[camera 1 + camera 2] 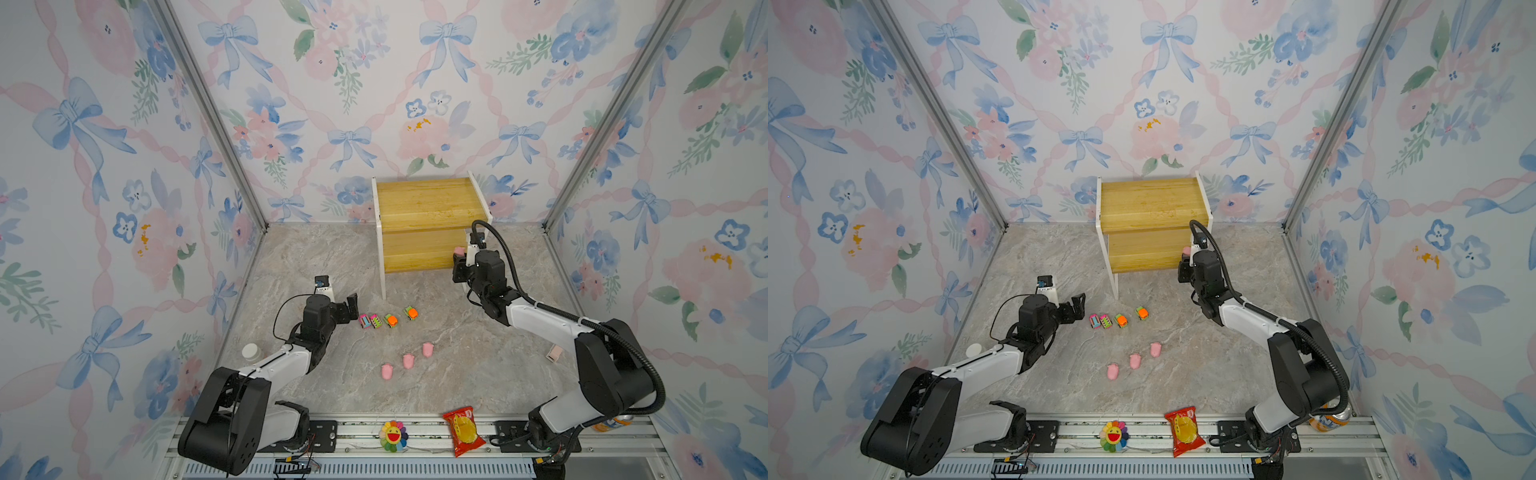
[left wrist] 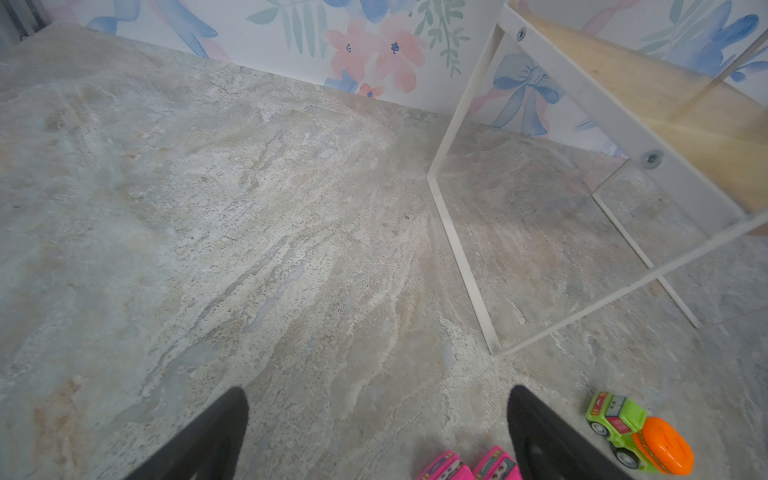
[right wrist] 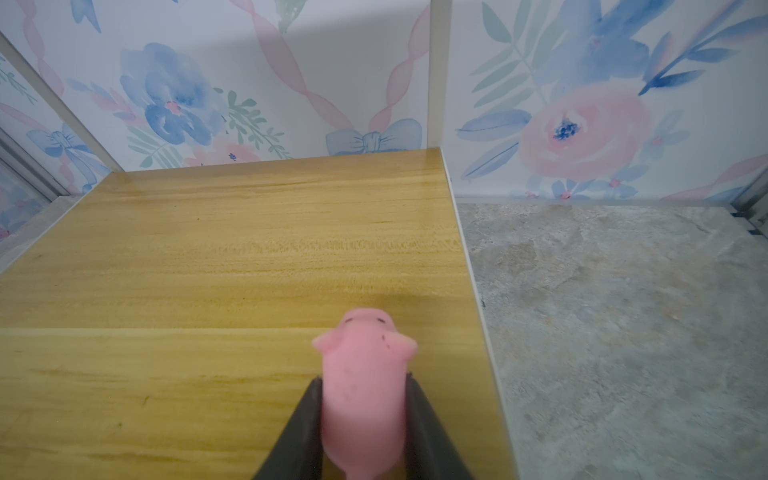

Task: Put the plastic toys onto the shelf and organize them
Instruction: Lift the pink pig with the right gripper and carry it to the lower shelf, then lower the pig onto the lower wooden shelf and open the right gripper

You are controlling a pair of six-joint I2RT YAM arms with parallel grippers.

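The right fingers [image 3: 303, 436] pinch a pink pig [image 3: 365, 395] by its flanks, snout pointing away from them. They hold it over the lower board [image 3: 166, 395] of the shelf [image 1: 419, 208], close to that board's outer end; whether its belly touches the wood I cannot tell. The step in hand looks like placing the first pig, since both boards are otherwise bare. The next move calls for lowering until the pig rests, then spreading the fingers and backing straight out so it isn't dragged off the edge. The left fingers [image 2: 216, 436] stand spread and empty over the desk [image 1: 478, 374], with four toy cars [image 1: 390, 320] in a row just beside them; three more pigs [image 1: 408, 360] lie well behind the right fingers
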